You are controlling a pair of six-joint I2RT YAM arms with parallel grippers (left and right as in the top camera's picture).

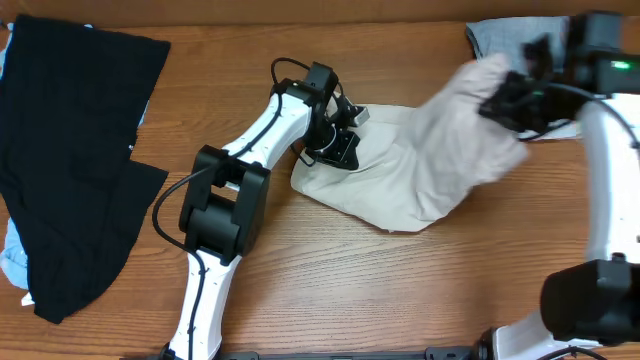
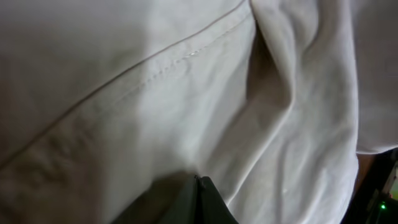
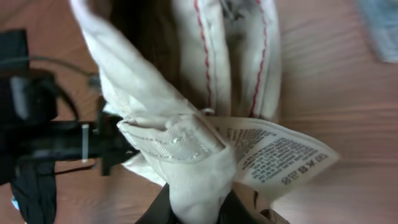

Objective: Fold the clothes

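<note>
Beige shorts (image 1: 400,175) lie at centre-right of the wooden table (image 1: 330,290). Their left part is flat on the wood and their right part is raised off it into a blurred, bunched fold. In the right wrist view the bunched cloth shows red-stitched inner seams and a white printed label (image 3: 280,155) hanging out to the right. Right gripper (image 1: 505,100) is clamped on that raised bunch, with fabric pinched between its fingers at the lower edge of its own view. Left gripper (image 1: 340,148) sits on the shorts' left edge. Its camera is filled with beige cloth and a stitched seam, with only one dark fingertip (image 2: 202,199) visible, and its jaws are together. A black garment (image 1: 80,150) is spread at far left, well apart from the shorts, with light-blue fabric (image 1: 12,258) peeking from under it. A grey-blue garment (image 1: 497,35) lies at the top right edge.
</note>
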